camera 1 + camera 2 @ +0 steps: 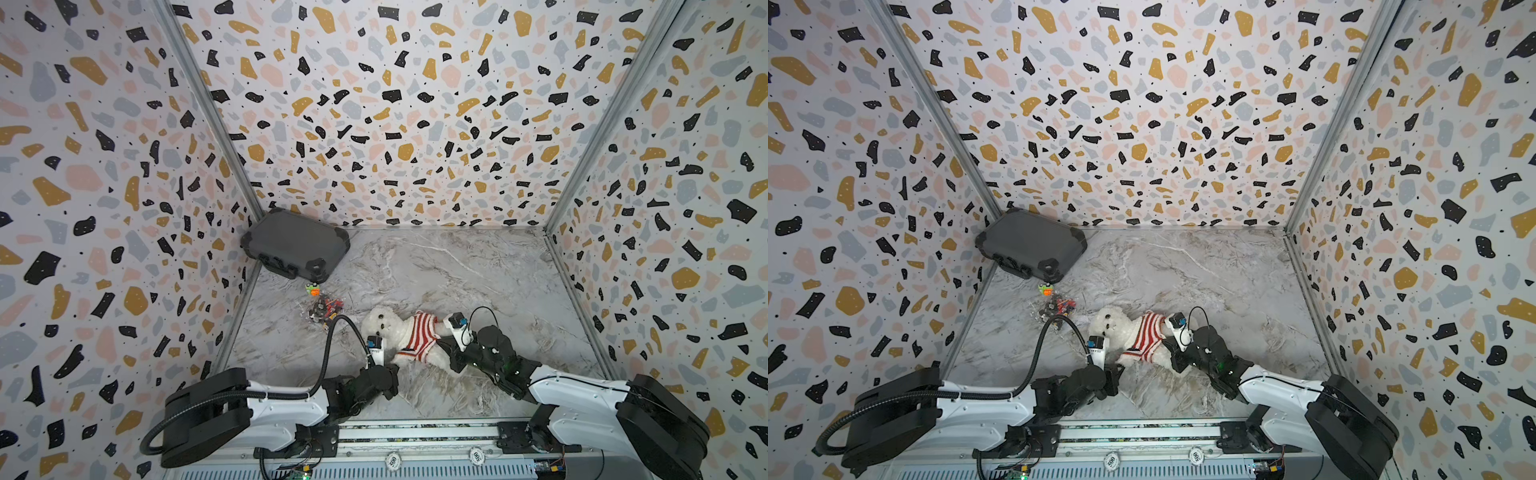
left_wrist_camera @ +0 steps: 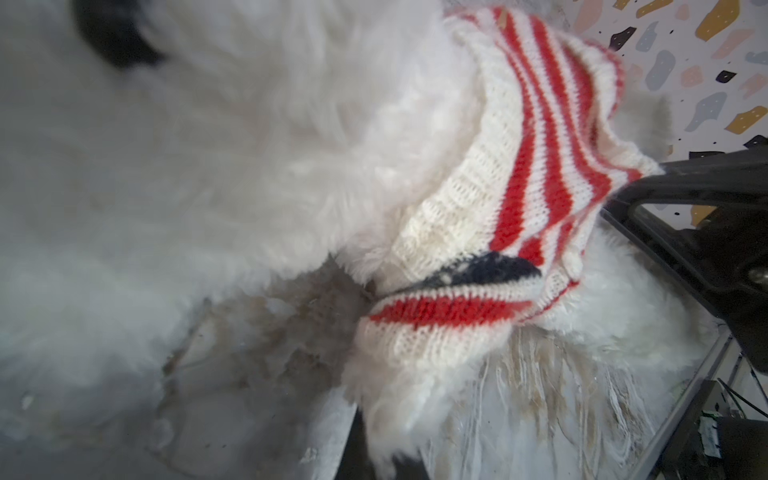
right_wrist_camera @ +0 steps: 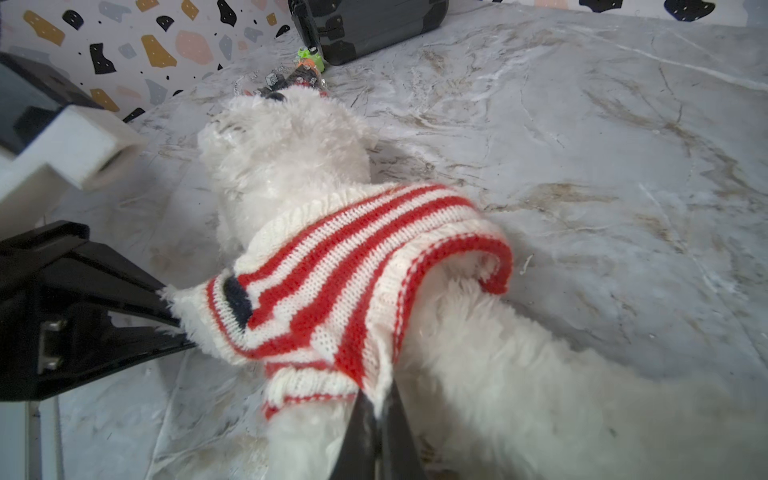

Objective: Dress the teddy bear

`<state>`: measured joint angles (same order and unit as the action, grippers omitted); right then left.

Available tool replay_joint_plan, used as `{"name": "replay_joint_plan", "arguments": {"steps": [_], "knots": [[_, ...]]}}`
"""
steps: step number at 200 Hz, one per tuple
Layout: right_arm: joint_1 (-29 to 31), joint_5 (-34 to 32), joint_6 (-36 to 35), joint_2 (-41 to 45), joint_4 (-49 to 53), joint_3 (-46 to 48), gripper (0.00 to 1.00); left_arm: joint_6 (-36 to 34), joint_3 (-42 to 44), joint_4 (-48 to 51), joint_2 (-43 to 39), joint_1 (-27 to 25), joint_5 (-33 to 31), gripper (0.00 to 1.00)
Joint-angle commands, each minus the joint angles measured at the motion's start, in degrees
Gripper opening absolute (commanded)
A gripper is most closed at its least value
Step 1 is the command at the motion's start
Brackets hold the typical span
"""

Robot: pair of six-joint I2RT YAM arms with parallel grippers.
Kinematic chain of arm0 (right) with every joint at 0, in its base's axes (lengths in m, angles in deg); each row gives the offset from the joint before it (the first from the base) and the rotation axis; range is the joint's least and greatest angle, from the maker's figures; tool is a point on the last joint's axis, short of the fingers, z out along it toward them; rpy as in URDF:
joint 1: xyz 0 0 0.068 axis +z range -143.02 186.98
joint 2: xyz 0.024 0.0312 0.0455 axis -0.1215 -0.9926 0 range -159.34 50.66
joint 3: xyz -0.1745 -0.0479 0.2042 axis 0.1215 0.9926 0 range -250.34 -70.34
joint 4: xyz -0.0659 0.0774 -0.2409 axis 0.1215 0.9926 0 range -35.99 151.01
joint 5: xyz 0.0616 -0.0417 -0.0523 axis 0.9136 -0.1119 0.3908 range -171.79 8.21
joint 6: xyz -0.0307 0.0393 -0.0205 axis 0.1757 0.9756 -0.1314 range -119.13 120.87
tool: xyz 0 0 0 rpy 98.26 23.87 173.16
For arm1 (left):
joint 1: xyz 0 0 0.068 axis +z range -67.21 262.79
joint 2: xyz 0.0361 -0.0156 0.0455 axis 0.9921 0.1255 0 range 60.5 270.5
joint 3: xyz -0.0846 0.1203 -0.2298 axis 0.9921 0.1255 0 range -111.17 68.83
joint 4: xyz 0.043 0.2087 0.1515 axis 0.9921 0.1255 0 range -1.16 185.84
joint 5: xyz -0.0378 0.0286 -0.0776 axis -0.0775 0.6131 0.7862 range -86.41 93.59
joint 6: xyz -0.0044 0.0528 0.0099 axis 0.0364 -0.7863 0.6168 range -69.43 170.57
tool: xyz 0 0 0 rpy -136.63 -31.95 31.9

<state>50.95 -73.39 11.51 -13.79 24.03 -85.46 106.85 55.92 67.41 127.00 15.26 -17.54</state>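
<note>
We find the left gripper (image 3: 178, 318) with its jaws pressed together on a tuft of white fur that pokes out of the sleeve on the robot's side; nothing else sits between them. The right gripper (image 3: 376, 405) also has its jaws closed. They pinch the ribbed lower hem of the small red-and-white striped knit sweater (image 1: 417, 334).

The fluffy white plush teddy bear (image 1: 381, 327) lies face up on the grey-veined marble-pattern desk (image 1: 478, 270), directly between the two grippers. Its head is through the collar. The sweater is bunched high on the chest, with the far edge of the hem curled up and bare belly fur below it. We cannot tell whether the far arm is in its sleeve.

In both top views the bear's long axis runs across the desk, head towards the left arm's side and legs towards the right arm. The right arm is therefore nearer the hem and legs. In our judgement the coming pull must follow that axis, away from the head, while the left grip anchors the paw.

A dark grey hard case (image 1: 295, 245) stands well apart in the far left corner.
</note>
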Motion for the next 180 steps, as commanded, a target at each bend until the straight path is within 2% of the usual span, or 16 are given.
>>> {"name": "replay_joint_plan", "arguments": {"steps": [1, 48, 52, 92, 121, 130, 180], "knots": [[-2.0, -2.7, -0.8, 1.7, 1.5, -0.5, 0.0, -2.7, 1.0, 8.5, -3.8, 0.6, -3.6, 0.0], [-0.3, -1.2, -1.1, 1.6, 2.6, -1.8, 0.0, -5.2, 0.4, 9.9, -7.8, 0.6, -2.4, 0.0], [0.2, -1.4, -1.3, 1.6, 3.1, -2.0, 0.0, -7.0, 0.2, 9.8, -7.7, 0.6, -2.3, 0.0], [3.0, -0.9, -1.7, 5.0, 7.6, -4.7, 0.23, -9.4, -2.1, 9.6, -5.3, 0.6, -2.3, 0.0], [9.1, -10.8, -5.5, 9.4, 13.8, -8.3, 0.45, -9.5, -2.2, 8.4, -3.5, 0.6, -2.4, 0.0], [10.3, -11.5, -6.6, 9.0, 14.9, -9.9, 0.5, -9.4, -2.2, 7.8, -2.9, 0.6, -2.3, 0.0], [10.9, -4.4, -8.8, -3.1, 13.8, -17.8, 0.55, -9.0, -2.7, 5.8, -0.7, 0.6, -1.5, 0.0]]}}
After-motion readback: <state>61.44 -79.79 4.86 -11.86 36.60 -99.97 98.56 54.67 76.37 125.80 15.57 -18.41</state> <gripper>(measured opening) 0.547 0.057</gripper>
